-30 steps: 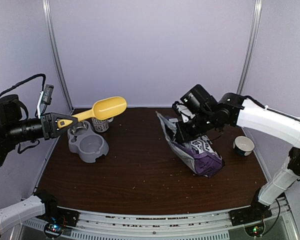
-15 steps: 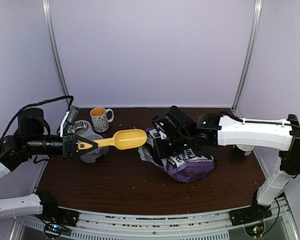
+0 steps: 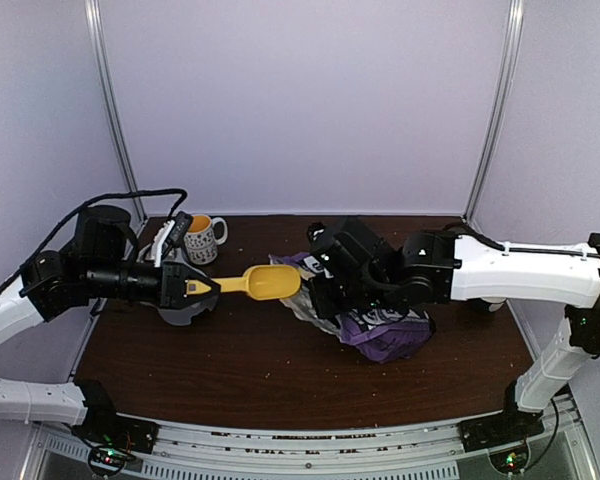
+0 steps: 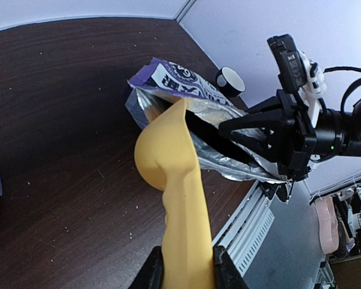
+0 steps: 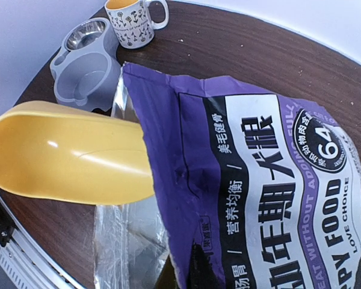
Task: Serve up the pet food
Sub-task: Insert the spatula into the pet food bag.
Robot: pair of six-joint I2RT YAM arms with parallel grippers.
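Observation:
My left gripper [image 3: 185, 287] is shut on the handle of the yellow scoop [image 3: 265, 283], seen from behind in the left wrist view [image 4: 171, 174]. The scoop's front end sits in the open mouth of the purple-and-white pet food bag [image 3: 380, 325]. The bag lies tilted on the table with its mouth to the left. My right gripper [image 3: 325, 290] is shut on the bag's upper purple flap [image 5: 271, 168] and holds the mouth open; the silver lining [image 5: 132, 235] shows. The scoop [image 5: 66, 150] passes behind that flap. No kibble is visible.
The grey double pet bowl [image 5: 84, 63] stands at the back left, partly hidden by my left arm in the top view [image 3: 185, 312]. A patterned mug [image 3: 202, 237] stands behind it. A small white cup [image 4: 230, 79] sits beyond the bag at the right. Crumbs dot the dark table [image 3: 260, 370].
My left arm has swung the scoop down and to the right, from above the bowl to the bag's mouth. My right arm has dragged the bag leftward and turned its mouth to the scoop.

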